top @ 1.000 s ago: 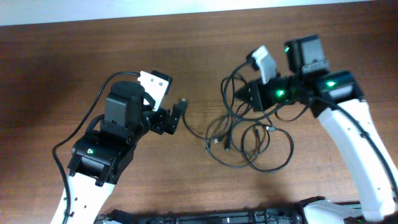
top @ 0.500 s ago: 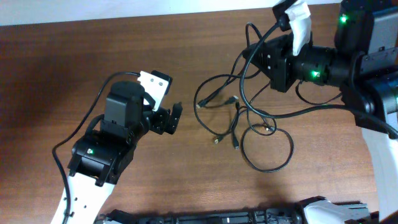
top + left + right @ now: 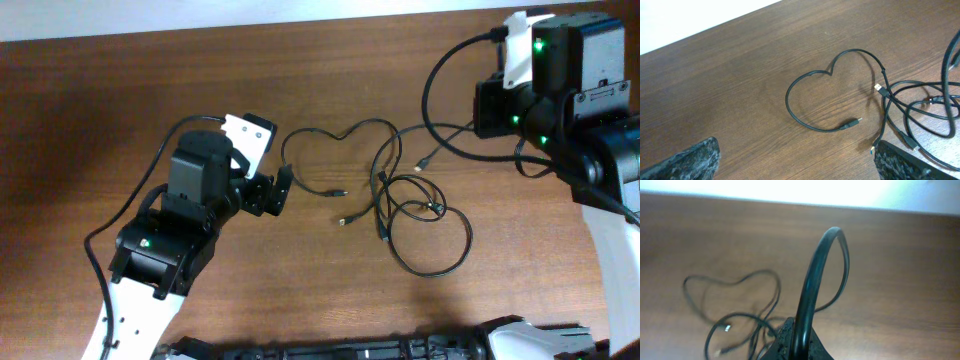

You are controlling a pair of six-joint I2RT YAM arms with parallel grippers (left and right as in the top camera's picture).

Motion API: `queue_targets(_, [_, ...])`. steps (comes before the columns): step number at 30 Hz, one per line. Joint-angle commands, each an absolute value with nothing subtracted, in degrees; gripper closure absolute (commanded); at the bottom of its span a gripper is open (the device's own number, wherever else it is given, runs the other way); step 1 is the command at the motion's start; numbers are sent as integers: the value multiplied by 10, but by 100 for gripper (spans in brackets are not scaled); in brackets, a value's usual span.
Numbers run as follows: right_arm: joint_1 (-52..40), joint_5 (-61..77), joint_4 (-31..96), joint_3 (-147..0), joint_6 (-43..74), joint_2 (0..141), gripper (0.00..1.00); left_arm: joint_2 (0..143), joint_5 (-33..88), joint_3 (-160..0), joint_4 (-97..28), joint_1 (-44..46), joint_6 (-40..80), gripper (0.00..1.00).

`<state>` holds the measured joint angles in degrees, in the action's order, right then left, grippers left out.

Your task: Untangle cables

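Right gripper (image 3: 795,347) clamped on 1 of the cables (image 3: 787,100).
Your left gripper (image 3: 276,192) stands wide apart, empty, above the bench (image 3: 80,120).

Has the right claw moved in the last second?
Yes. The right claw moved right and toward the table's far edge, away from the motionless left arm.

table (image 3: 120,100): brown wood, matt, grained; cables (image 3: 385,190): black, smooth, faint sheen; arm shells (image 3: 560,215): white glossy plastic
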<state>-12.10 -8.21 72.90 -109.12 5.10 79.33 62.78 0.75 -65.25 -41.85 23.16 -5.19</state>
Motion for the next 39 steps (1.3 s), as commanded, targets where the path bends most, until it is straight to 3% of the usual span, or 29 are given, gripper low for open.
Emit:
queue_targets(1, [-124,-142,686,-1104,93,783,96,625,16,-659,-417,228,-61,1])
queue_targets(9, [-124,-21,612,-1213,145,766,96,625,16,-659,-417,228,-61,1])
queue_targets(13, [-124,-26,601,-1275,144,765,96,625,16,-659,-417,228,-61,1])
queue_targets(22, [-124,-173,554,-1303,144,766,96,625,16,-659,-417,228,-61,1])
queue_targets(29, [-120,-425,551,-1301,105,776,96,625,16,-659,-418,228,-61,1])
queue_targets(39, [76,-464,592,-1301,97,835,96,625,16,-659,-417,228,-61,1])
